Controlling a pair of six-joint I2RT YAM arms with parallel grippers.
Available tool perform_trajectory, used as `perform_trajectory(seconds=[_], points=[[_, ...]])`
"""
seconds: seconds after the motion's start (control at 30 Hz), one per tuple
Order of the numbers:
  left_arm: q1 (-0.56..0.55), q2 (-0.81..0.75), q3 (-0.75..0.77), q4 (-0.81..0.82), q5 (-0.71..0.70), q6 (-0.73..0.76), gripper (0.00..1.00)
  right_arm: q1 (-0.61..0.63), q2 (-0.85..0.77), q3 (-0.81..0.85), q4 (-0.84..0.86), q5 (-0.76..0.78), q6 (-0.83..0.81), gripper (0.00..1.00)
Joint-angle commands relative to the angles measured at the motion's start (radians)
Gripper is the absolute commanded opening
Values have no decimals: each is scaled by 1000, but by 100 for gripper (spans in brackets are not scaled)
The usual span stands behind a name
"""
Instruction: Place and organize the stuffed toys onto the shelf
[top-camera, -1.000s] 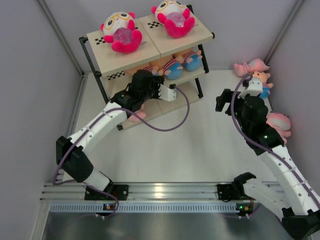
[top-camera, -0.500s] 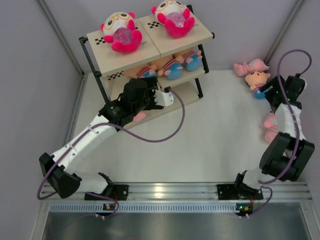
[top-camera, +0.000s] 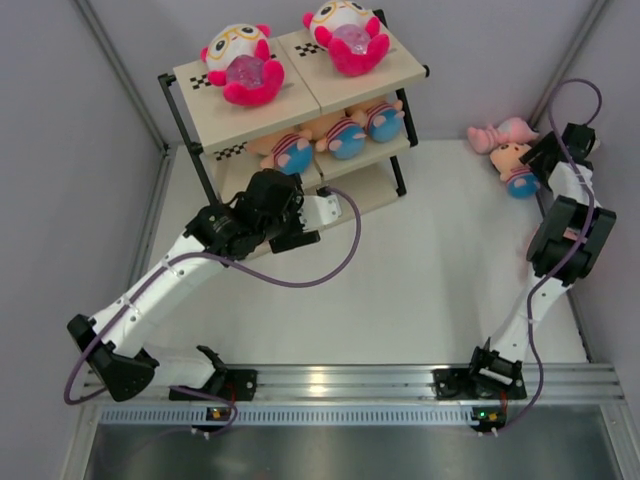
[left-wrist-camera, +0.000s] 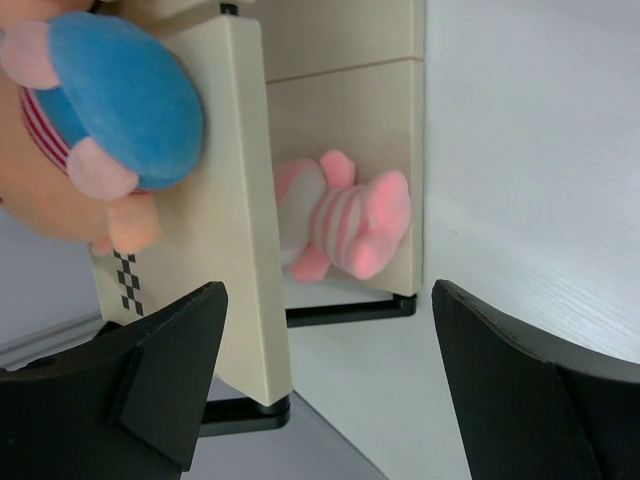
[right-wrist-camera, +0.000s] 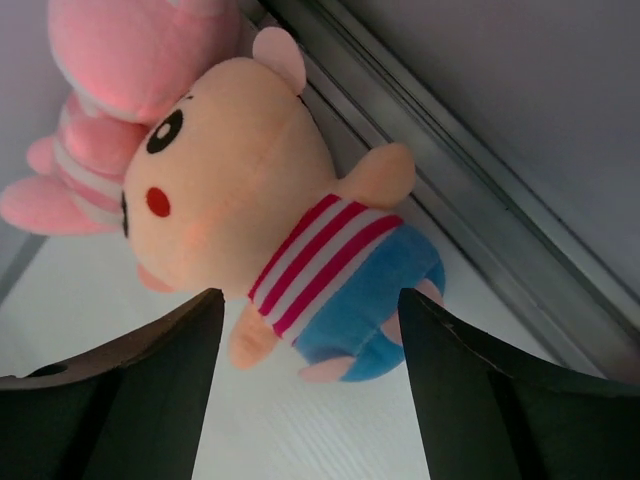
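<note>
Shelf (top-camera: 295, 100): the top board holds two hot-pink dolls (top-camera: 242, 66), and the middle board holds three peach dolls (top-camera: 345, 138) in a row. The bottom board holds a pale pink doll (left-wrist-camera: 345, 225).

Left gripper (left-wrist-camera: 325, 300): fingers spread, nothing pinched. The pale pink doll lies straight ahead of the fingertips.

Right gripper (right-wrist-camera: 305, 300): fingers wide apart, empty. A loose peach doll (right-wrist-camera: 270, 210) lies just ahead of its tips. A second pale pink doll (right-wrist-camera: 110, 90) is just beyond and touches it.

Both loose dolls lie on the white table (top-camera: 420, 260), close to the grey walls (top-camera: 60, 150).
</note>
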Motion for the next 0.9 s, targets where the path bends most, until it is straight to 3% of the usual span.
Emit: perform_trajectory(seconds=[0.0,0.1,0.5,0.6,0.7,0.73,0.8,0.87], points=[[-11,5,34,-101,-23,-24,89,9,20,141,-7,76,-214,71],[-28,38,72,-117,-29,-24,89,55,50,189,33,57,-399,78],[-76,117,184,-165,-72,-16,89,50,317,497,-120,-128,-570,83],[-80,129,184,-165,-70,-19,89,46,331,485,-125,-131,-545,70],[-90,132,187,-165,-78,-14,88,44,328,469,-125,-172,-533,45],[-91,132,188,-165,-83,-13,88,44,320,465,-124,-183,-524,28],[-97,132,187,-165,-93,-4,87,44,302,440,-114,-200,-463,4],[-105,126,184,-165,-104,2,85,44,241,381,-93,-207,-377,0]])
